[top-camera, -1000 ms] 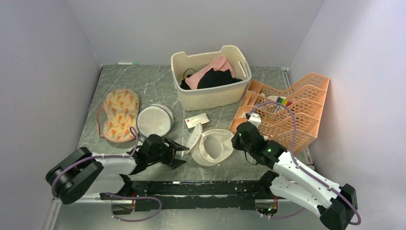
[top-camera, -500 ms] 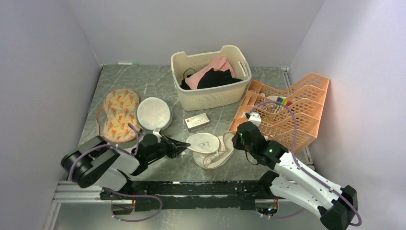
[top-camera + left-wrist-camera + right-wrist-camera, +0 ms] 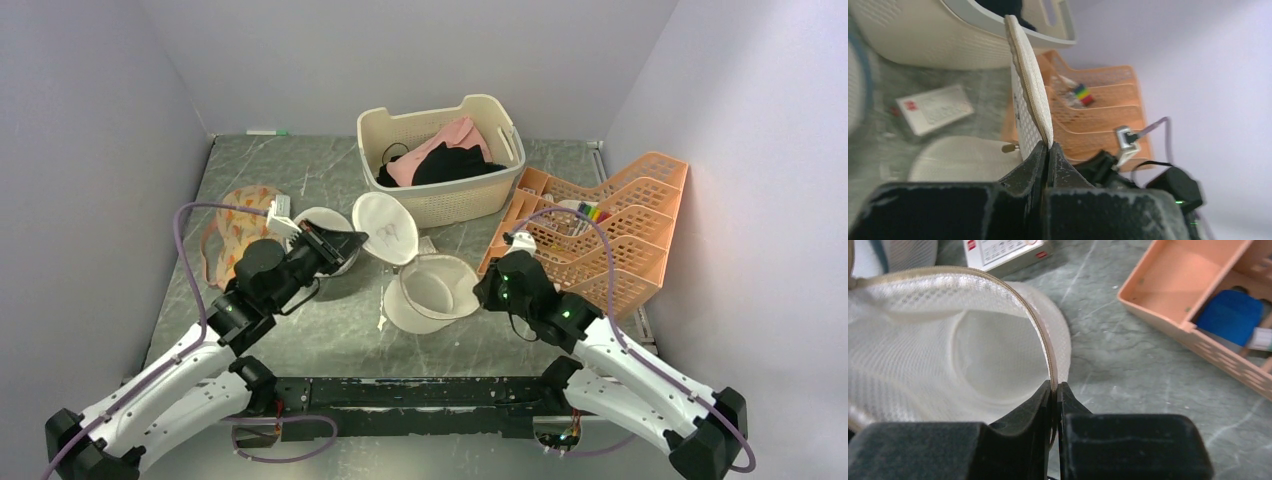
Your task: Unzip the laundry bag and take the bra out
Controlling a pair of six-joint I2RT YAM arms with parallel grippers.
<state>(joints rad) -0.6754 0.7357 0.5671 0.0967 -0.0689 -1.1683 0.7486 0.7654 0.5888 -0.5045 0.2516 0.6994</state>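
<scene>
**Bag unzipped, lid held up**

The bag [image 3: 432,292] lies mid-table in front of the basket [image 3: 440,205], with its zip open. Its lid [image 3: 386,228], beige with a small black mark, stands tilted up off the mesh body. The left claw [image 3: 356,239] is clamped on the lid's edge, and the left wrist view shows both fingers pressed onto the seam. The right claw [image 3: 488,290] pinches the body's rim on the side nearest the rack [image 3: 610,230], with its jaws closed on the zip tape. A pale rounded shape shows inside the body, but what it is cannot be told. A floral bra [image 3: 232,240] lies at the left, partly behind the left arm, beside a plain bag [image 3: 316,218]. A small box lies just beyond the bag.
</scene>
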